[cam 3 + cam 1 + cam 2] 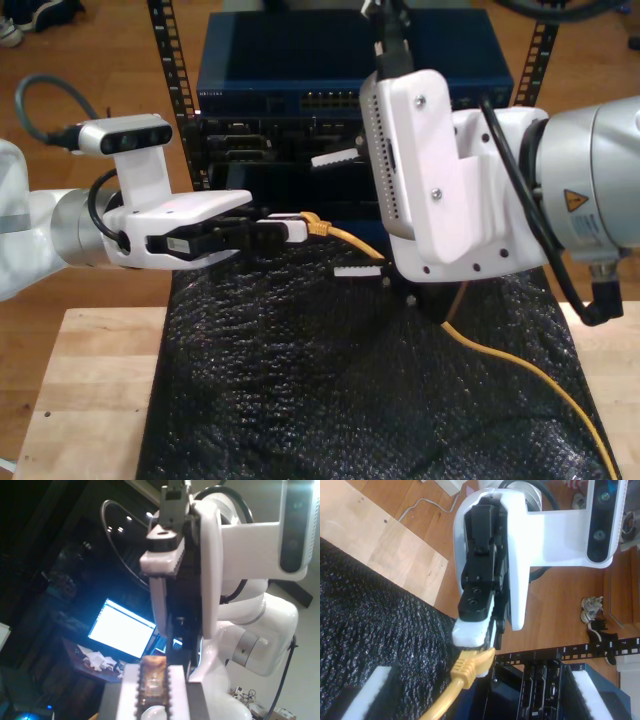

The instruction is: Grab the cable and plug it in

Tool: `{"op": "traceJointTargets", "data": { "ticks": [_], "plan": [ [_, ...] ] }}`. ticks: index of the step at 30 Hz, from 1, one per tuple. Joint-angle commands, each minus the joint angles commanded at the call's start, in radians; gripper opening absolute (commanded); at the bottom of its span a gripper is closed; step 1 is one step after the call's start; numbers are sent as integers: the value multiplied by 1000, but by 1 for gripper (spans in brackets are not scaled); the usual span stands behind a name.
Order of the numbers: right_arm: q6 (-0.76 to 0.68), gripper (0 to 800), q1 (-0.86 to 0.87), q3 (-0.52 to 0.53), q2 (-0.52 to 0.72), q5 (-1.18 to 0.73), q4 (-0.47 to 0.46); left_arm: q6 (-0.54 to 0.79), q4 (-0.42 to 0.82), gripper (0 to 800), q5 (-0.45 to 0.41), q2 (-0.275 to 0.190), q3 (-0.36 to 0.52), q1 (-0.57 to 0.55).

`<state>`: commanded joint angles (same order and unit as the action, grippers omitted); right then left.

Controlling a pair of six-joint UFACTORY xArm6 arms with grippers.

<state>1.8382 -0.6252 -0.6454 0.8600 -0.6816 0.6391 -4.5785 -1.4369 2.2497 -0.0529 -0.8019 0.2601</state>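
The yellow-orange cable [352, 241] runs from the middle of the exterior view down over the black mat to that view's lower right. My first gripper [290, 228], on the arm at the exterior view's left, is shut on the cable's end. The clear plug [152, 675] sits between its white pads [129, 690], and the yellow boot [466, 669] sticks out below the first gripper [474, 636]. My second gripper [348, 215], on the large arm at the exterior view's right, is open. Its fingers [335, 158] stand above and below the cable without touching it.
A rack [170, 60] with a blue switch [260, 70] and a row of ports [330, 100] stands behind both grippers. Black bubble mat [300, 400] covers the wooden table [80, 400]. The two arms are close together in front of the rack.
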Motion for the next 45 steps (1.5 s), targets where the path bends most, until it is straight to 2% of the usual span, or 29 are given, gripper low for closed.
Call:
{"op": "traceJointTargets", "data": {
  "ticks": [8, 13, 18, 21, 24, 28, 41, 45],
  "plan": [
    [2, 731, -17, 0, 12, 26, 0, 0, -28, 3, 28, 11, 2, 0],
    [-2, 654, -18, 0, 12, 28, 0, 0, -28, 3, 55, 12, 2, -3],
    [-3, 609, -17, -2, 15, 29, 2, -2, -28, 3, 63, 14, 2, -5],
    [-3, 551, -18, -2, 25, 31, 2, -2, -28, 3, 64, 14, 3, -6],
    [-3, 449, -18, -2, 26, 48, 2, -2, -28, 3, 66, 14, 3, -6],
    [-5, 411, -18, 0, 26, 48, 2, -2, -28, 3, 78, 14, 2, -8],
    [-5, 411, -41, 5, 26, 48, 2, -92, -28, 3, 92, 32, 0, -8],
    [-5, 383, -41, 5, 26, 48, 2, -100, -28, 5, 94, 32, 0, -8]
  ]
}}
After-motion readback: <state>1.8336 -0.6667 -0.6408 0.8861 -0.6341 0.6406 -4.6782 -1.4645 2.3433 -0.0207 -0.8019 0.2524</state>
